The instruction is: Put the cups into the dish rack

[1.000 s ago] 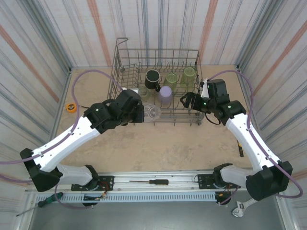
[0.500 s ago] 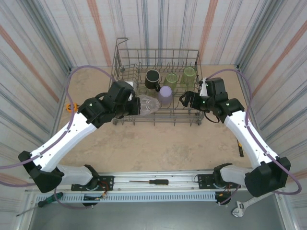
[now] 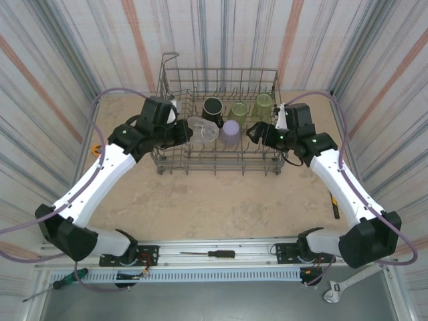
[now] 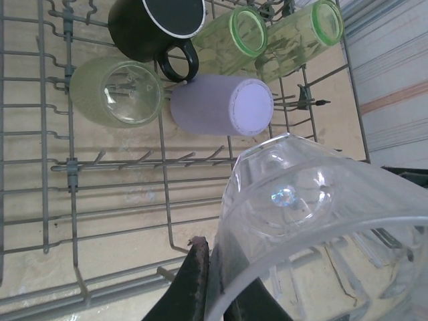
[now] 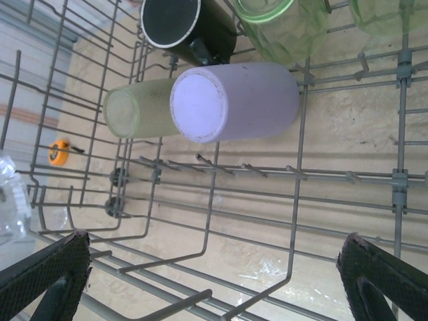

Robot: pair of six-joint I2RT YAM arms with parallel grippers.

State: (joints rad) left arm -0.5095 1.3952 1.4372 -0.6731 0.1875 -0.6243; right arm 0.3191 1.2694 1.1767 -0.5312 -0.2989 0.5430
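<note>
Left gripper clenched on the wall of a clear plastic cup, held above the dish rack's left half. Right gripper spread wide, grasping nothing, over the rack's right side. In the rack, toward the far edge: black mug, lavender cup bottom-up, three olive-green tumblers.

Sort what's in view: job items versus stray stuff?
Job: dish rack, black mug, lavender cup, three olive-green tumblers, clear cup in the left gripper, open right gripper.
Lying about: black-handled screwdriver, green-handled screwdriver, small orange object.
</note>
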